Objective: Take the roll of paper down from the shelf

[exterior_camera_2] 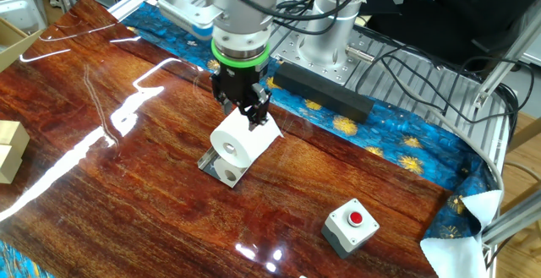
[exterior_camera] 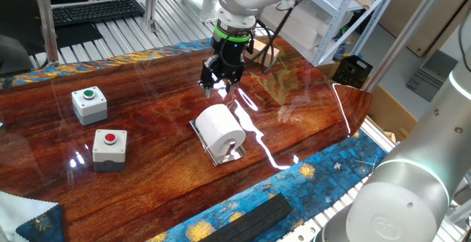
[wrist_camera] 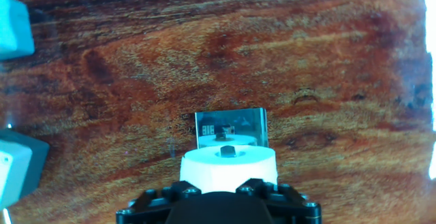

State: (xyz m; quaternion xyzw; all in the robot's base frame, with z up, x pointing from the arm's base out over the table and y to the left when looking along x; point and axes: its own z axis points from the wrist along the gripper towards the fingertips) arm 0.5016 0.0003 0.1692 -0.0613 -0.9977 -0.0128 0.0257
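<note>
The white roll of paper (exterior_camera: pixel 221 126) lies on its side on the small shiny steel shelf (exterior_camera: pixel 230 154) in the middle of the wooden table. It also shows in the other fixed view (exterior_camera_2: pixel 241 143), with the shelf (exterior_camera_2: pixel 211 164) under it. My gripper (exterior_camera: pixel 218 85) hangs just above the roll's far end, with its jaws open and nothing between them. In the other fixed view the gripper (exterior_camera_2: pixel 250 111) sits close over the roll's top. In the hand view the roll (wrist_camera: pixel 228 164) is right below the gripper (wrist_camera: pixel 218 186), with the mirror plate (wrist_camera: pixel 230 124) beyond it.
A green-button box (exterior_camera: pixel 89 102) and a red-button box (exterior_camera: pixel 110 148) stand left of the roll; the red one also shows in the other fixed view (exterior_camera_2: pixel 353 225). A black bar (exterior_camera: pixel 254 216) lies on the blue cloth at the table's edge. A wooden block (exterior_camera_2: pixel 8 147) stands at the far left in the other fixed view.
</note>
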